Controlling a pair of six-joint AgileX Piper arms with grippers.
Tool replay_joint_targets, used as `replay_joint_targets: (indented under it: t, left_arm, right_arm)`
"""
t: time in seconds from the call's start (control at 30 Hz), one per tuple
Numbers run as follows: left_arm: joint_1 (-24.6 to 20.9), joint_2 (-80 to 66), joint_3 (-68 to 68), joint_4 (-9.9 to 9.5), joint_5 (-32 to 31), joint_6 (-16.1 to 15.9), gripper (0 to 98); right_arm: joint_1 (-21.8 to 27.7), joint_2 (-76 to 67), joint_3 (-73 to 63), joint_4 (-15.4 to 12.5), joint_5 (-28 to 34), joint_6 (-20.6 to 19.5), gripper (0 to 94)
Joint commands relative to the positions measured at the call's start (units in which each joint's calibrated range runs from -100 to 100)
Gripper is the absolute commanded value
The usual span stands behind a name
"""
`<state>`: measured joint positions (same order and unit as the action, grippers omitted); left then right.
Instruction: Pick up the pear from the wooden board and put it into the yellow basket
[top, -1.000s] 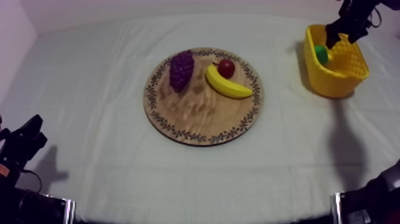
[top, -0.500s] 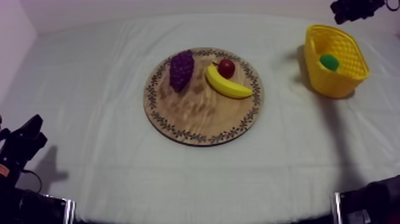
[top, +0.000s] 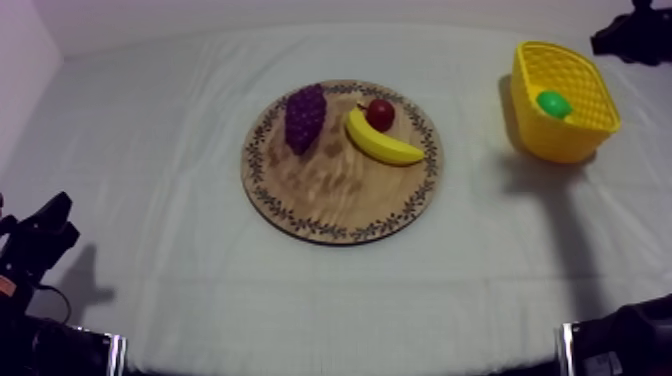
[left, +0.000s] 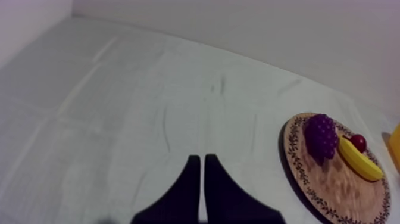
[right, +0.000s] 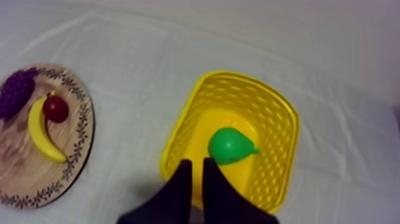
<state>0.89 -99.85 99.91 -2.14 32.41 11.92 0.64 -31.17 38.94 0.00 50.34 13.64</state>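
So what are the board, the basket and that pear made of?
The board looks like matt wood: visible grain, dark pattern round the rim. The basket looks like moulded plastic: even bright yellow, lattice walls. The pear seems smooth plastic or foam, evenly green; I cannot tell which.

I can read no text, label, brand, number or sign anywhere; the wooden board (top: 330, 228) has only a leafy ornamental pattern around its rim, no letters.
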Motion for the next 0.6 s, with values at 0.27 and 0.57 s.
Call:
replay_joint_targets:
  t: [0.27, 0.57]
  left_arm:
    - [0.01, 0.02, -0.02, -0.03, 0.01, -0.02, 0.1]
    - [0.01, 0.02, -0.02, -0.03, 0.01, 0.0, 0.1]
  right_arm:
    - [-0.16, -24.42, 22.64, -7.86, -5.73, 8.37, 0.8]
    - [1.05, -41.43, 38.21, -12.78, -5.93, 5.54, 0.8]
